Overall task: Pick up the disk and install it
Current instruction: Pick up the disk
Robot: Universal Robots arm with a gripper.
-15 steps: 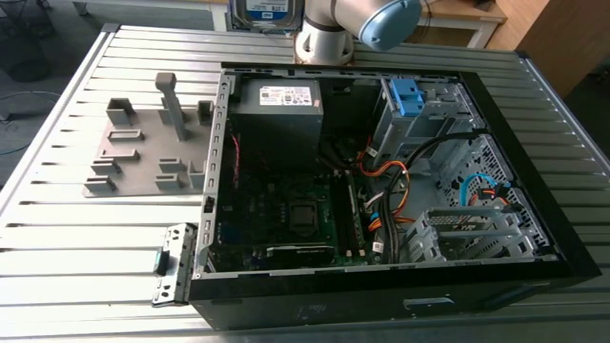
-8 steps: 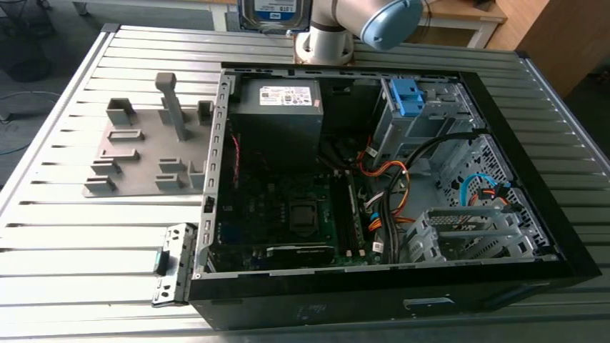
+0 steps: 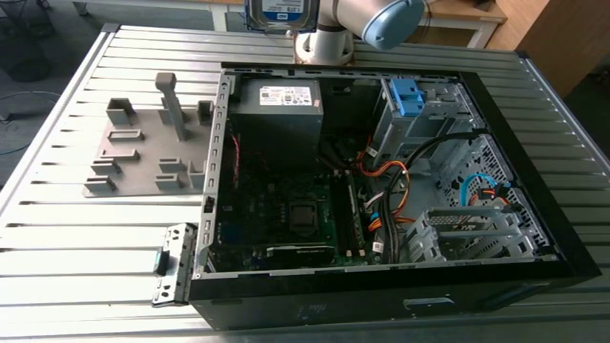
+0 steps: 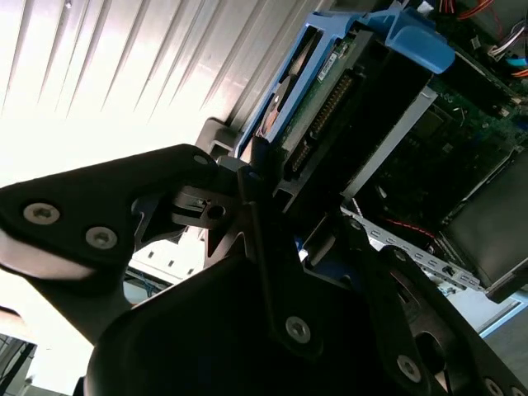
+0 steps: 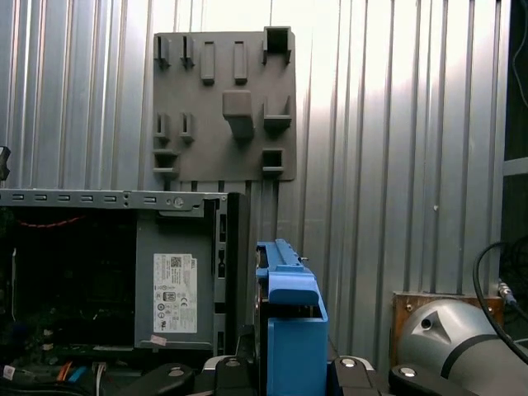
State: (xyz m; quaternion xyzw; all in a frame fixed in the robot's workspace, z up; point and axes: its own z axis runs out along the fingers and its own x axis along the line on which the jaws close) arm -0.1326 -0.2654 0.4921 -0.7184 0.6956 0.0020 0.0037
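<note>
Blue-framed disk pinched in gripper, high beyond far edge of case (carry step, not yet installed).

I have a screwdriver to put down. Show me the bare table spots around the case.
Bare slatted table lies between the grey fixture plate and the metal bracket, and beyond that plate toward the arm's base. Inside the open case it is crowded: cables, board, drive bay. The tool grips the disk.
</note>
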